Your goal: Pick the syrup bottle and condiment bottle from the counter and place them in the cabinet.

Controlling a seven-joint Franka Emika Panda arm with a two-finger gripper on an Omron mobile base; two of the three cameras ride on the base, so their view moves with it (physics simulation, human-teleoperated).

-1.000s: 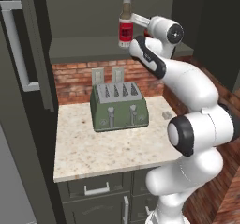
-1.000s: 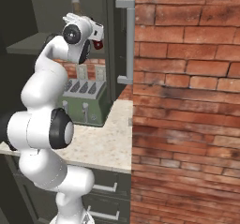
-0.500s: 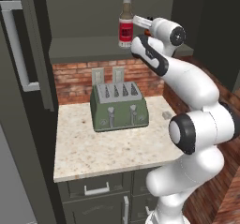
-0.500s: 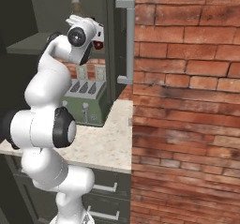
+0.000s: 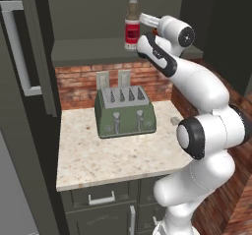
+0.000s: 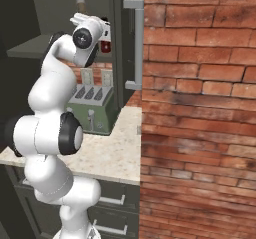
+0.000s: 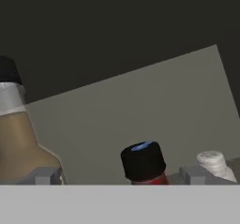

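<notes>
**A:** Start at the left. What do you see?

**B:** The cabinet (image 5: 93, 52) with its long silver door handle (image 5: 19, 47) on the far left, door swung wide. Below it the bench (image 5: 113, 155) carries a green toaster (image 5: 125, 112) against the brick wall.

**A:** And the bottles?

**B:** The syrup bottle (image 5: 132, 21) stands on the cabinet shelf, upright, long axis vertical, black cap pointing straight up, red label facing the room. In my hand view it is the amber bottle (image 7: 21, 138) at the left edge, silver collar and black cap on top, tilted only because my hand is rolled. To its right in that view is a smaller red bottle with a black cap (image 7: 143, 162), cap towards me, and beyond that a white ribbed cap (image 7: 213, 162) at the right. I cannot tell from here which of those two is the condiment bottle.

**A:** Your fingers?

**B:** My fingers (image 7: 119, 176) are spread wide and grip nothing; one tip sits just beside the syrup bottle's shoulder, the other beside the white cap. From the left base view my hand (image 5: 152, 22) is just right of the syrup bottle, level with the shelf.
</notes>
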